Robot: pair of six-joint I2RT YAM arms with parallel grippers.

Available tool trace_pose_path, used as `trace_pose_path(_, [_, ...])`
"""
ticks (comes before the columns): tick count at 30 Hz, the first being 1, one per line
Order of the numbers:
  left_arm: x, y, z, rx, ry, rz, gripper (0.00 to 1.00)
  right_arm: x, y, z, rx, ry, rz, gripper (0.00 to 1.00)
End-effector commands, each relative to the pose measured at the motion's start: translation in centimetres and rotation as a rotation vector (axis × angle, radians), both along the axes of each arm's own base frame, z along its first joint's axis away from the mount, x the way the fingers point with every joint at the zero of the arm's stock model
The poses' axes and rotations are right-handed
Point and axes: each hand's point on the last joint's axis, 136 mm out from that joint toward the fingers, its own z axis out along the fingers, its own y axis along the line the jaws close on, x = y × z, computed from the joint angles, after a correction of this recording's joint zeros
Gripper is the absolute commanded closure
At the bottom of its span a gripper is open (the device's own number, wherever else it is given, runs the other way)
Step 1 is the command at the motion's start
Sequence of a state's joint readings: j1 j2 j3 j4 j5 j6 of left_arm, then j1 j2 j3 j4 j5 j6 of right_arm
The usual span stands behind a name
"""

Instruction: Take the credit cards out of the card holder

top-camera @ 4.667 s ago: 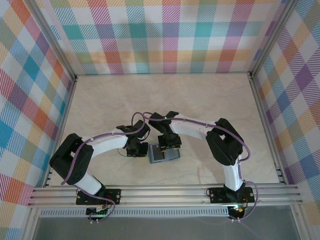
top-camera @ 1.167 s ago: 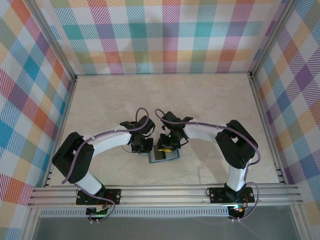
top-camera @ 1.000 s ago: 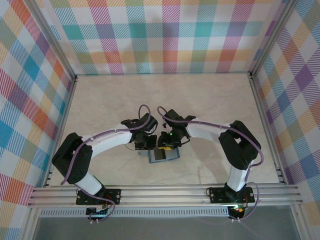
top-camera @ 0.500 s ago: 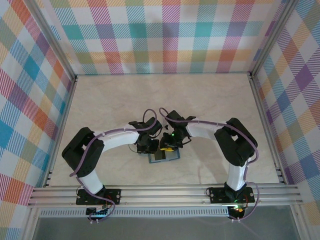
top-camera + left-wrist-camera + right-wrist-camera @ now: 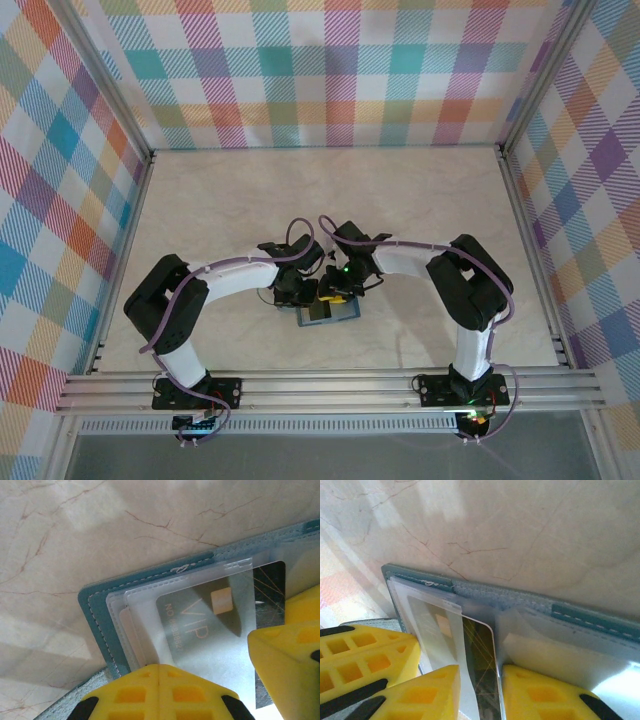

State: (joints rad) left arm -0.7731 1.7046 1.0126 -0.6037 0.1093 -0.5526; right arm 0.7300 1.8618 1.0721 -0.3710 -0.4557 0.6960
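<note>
Left tool has swung in over the card holder.

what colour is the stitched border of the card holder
Teal-blue with pale stitching; the card holder shows best in the left wrist view.

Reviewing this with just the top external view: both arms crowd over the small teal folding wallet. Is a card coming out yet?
Observer: Partly. The right wrist view shows a dark gold-lined card poking from a clear plastic sleeve, one end exposed.
Operator: Is the right gripper on it?
Observer: The right gripper has its yellow jaws apart, one either side of that exposed end.
Operator: And the left gripper?
Observer: The left gripper is shut, jaws together at the edge of the open teal wallet.
</note>
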Motion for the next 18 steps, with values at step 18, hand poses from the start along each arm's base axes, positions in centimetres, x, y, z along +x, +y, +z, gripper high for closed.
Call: trace_pose_path(18, [-2.1, 2.9, -2.6, 0.141, 0.066, -0.015, 1.00, -0.4, 1.6, 1.0, 0.255, -0.003, 0.013, 0.82])
